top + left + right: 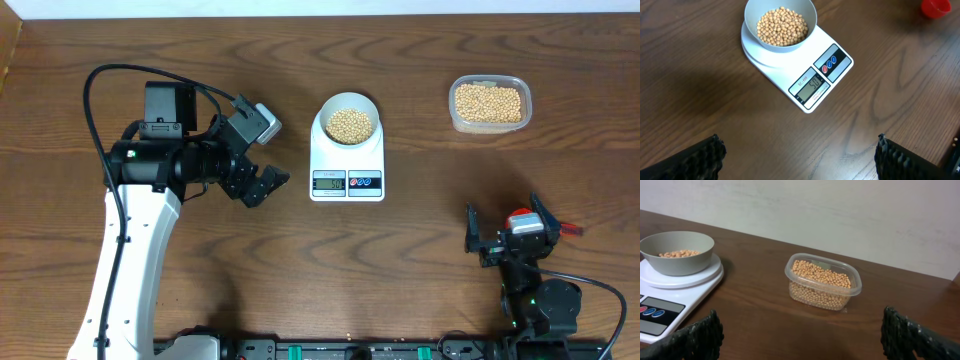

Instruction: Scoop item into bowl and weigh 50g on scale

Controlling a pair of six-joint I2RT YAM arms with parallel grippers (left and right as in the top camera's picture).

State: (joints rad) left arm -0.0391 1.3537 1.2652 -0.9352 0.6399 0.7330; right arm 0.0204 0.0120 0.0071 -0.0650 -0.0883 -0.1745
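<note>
Left jaws: released, spread wide, nothing between them. Ribbed black fingers point(695, 160) sit in the two lower corners of the left wrist view, with bare tabletop point(400, 250) showing between. Overhead, the left arm point(150, 165) points toward 3 o'clock; its jaws stop just beside the scale, at the scale's 9 o'clock, without touching it.

Right jaws: also released, fingers point(690, 340) far apart, gripping nothing. The right arm point(535, 300) stands at about 5 o'clock from the scale, well apart from it, jaws aimed toward 12 o'clock.

Red scoop point(518, 218): overhead it shows at the right jaws, partly hidden by them. Cannot tell whether it touches them. In the left wrist view it appears as a red cup on the tabletop, upper right corner.

Scale point(347, 165): flat on the tabletop at centre, display and three buttons on its 6 o'clock edge. Display digits point(815, 83) read as 50 from the left wrist view.

Bowl point(325, 112): upright on the scale platform, toward the scale's 12 o'clock end. Beans point(782, 26) fill its bottom in a shallow heap, below the rim.

Clear tub point(452, 105): at about 2 o'clock from the scale, well apart from it, upright, lid off, holding more beans nearly to the rim.
</note>
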